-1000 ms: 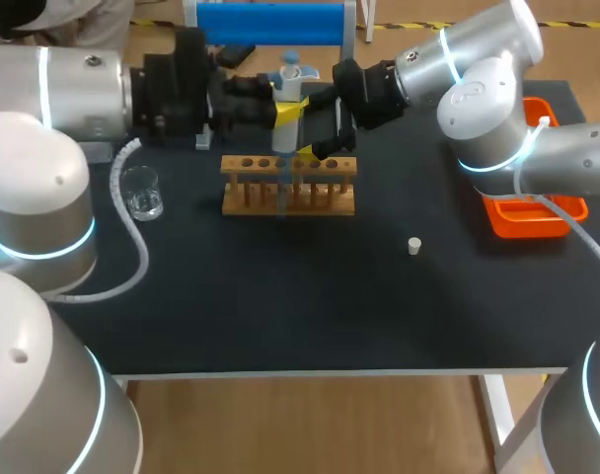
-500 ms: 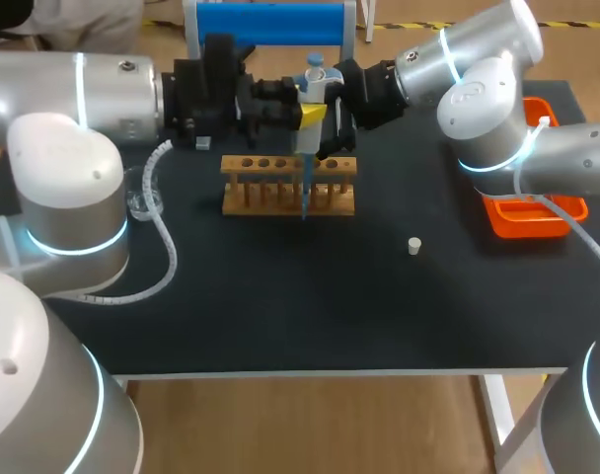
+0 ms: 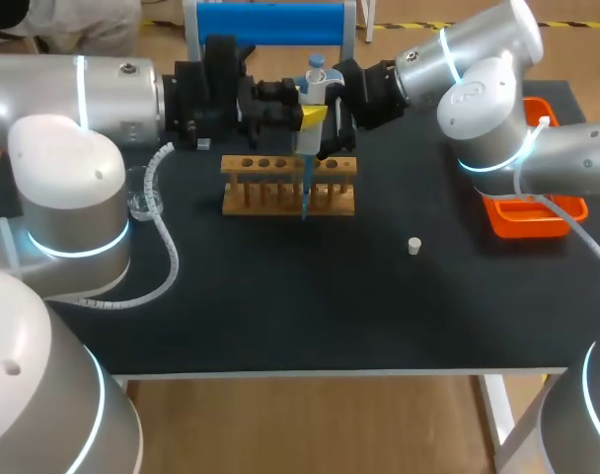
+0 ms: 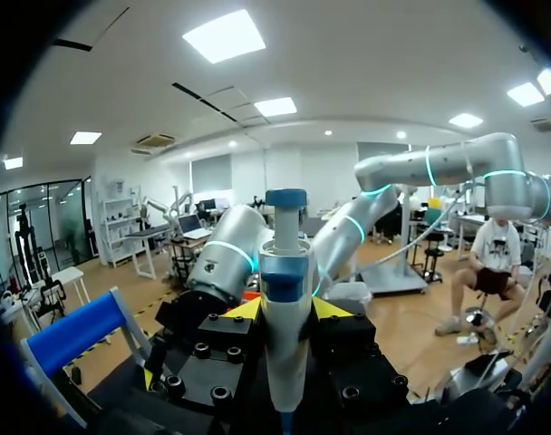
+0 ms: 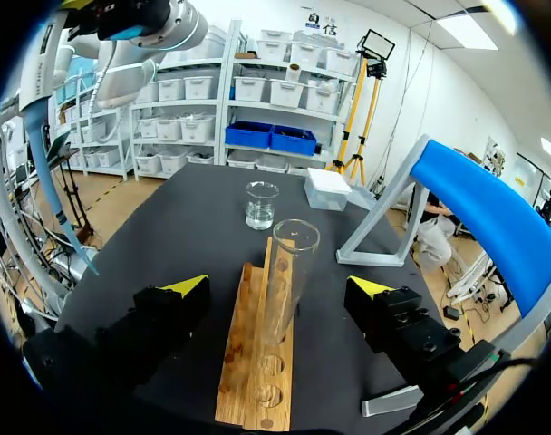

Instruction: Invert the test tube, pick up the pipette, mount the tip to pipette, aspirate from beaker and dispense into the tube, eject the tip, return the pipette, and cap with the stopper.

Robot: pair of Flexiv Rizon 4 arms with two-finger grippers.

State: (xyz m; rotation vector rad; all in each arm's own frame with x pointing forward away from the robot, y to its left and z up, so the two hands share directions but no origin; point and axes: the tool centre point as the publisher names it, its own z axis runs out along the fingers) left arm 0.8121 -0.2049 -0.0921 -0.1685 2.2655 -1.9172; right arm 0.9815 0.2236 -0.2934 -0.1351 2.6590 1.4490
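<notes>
**Left gripper holds the pipette; right gripper open around the tube**

Start at your left. The beaker stands near the table's left edge, partly behind the left arm's cable. Your left gripper is clamped on the pipette. In the left wrist view, both yellow tips press against its white body from either side, with the blue plunger upright above them. In the head view the pipette hangs upright over the rack at the back middle of the table. Its long tip runs down across the rack's front. The right wrist view shows that tip off to one side of the rack, apart from it and outside the tube.

The tube stands upright in the rack, mouth up, with empty holes between it and your right gripper. That gripper is spread wide, its fingers on either side of the rack and tube, and neither touches the glass.

Further right, the stopper lies alone on the black table, well apart from the rack. The orange tray sits at the right edge, partly under the right arm.
</notes>
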